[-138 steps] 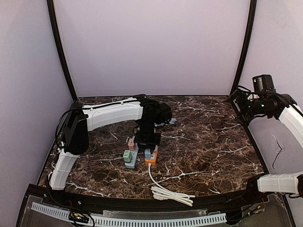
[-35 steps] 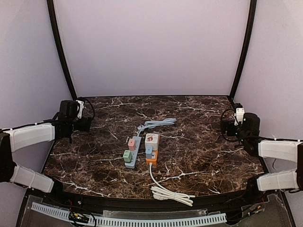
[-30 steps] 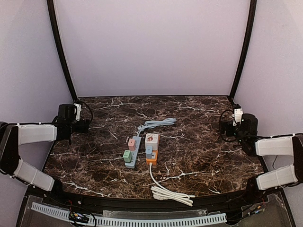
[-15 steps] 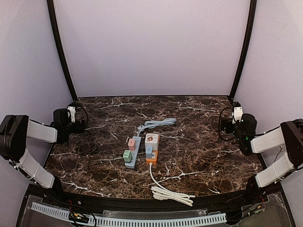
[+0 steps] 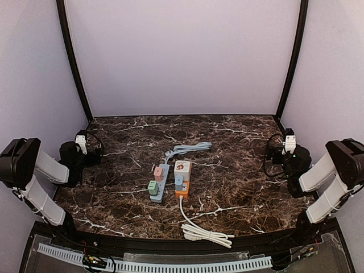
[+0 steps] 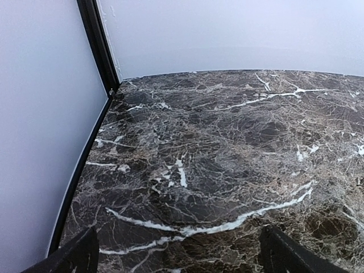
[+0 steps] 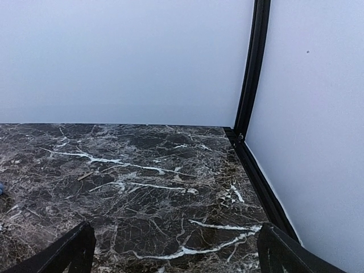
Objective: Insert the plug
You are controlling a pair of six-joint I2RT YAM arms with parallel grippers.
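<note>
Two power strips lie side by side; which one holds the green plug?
The pale blue power strip on the left, with the green cube plug at its near end. The white-and-orange power strip beside it has none.

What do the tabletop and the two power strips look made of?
Tabletop: looks like polished dark-brown marble, with white veining and soft glare; could be a printed laminate. Blue-grey strip and white-and-orange strip: probably moulded plastic, matte, with flat uniform colour.
</note>
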